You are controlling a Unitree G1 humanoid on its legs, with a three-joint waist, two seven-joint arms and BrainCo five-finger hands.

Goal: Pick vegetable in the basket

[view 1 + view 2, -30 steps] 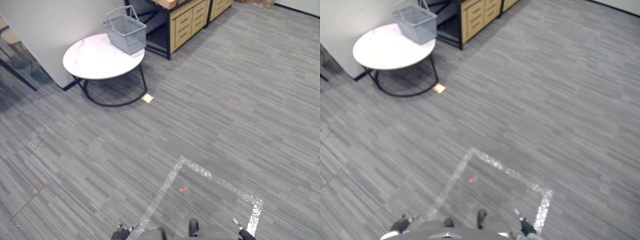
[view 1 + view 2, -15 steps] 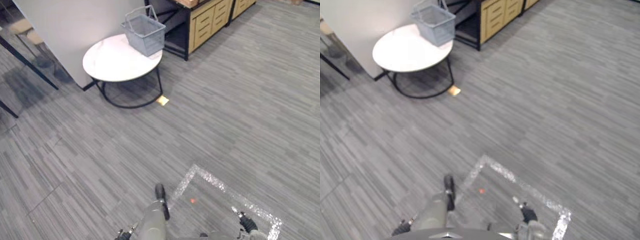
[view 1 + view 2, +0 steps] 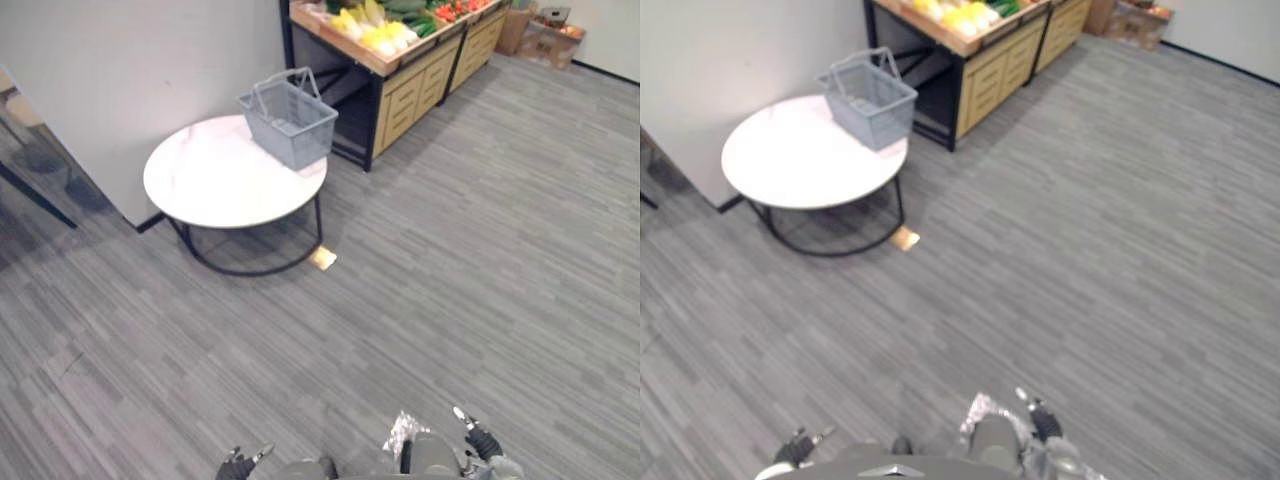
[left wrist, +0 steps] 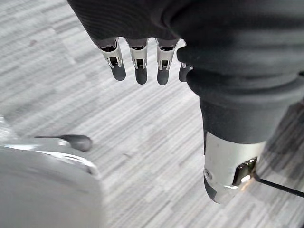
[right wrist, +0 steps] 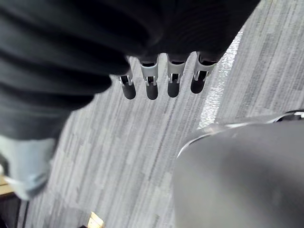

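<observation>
The left hand (image 3: 240, 466) is hanging low at the near edge of the floor (image 3: 480, 250). Its fingers (image 4: 138, 64) are reaching out straight and slightly apart over the grey carpet, gripping nothing. Further off on the left, a round white table (image 3: 205, 180) is standing on a black wire frame beside a pale wall (image 3: 150, 60). The grey basket (image 3: 290, 125) is sitting upright on the table's far right edge, with its two handles raised. A small tan square (image 3: 323, 259) is lying on the floor just beside the table's frame, on its right. Beyond the basket, a wooden stand (image 3: 405, 85) with drawers is running along the far side. The vegetables (image 3: 385, 32) are lying piled on its top, yellow and green ones first and red ones further right, well apart from both hands. The right hand (image 3: 482, 442) is hanging near the bottom edge, its fingers (image 5: 161, 83) also straight and holding nothing. Cardboard boxes (image 3: 545, 20) are sitting in the far right corner.
</observation>
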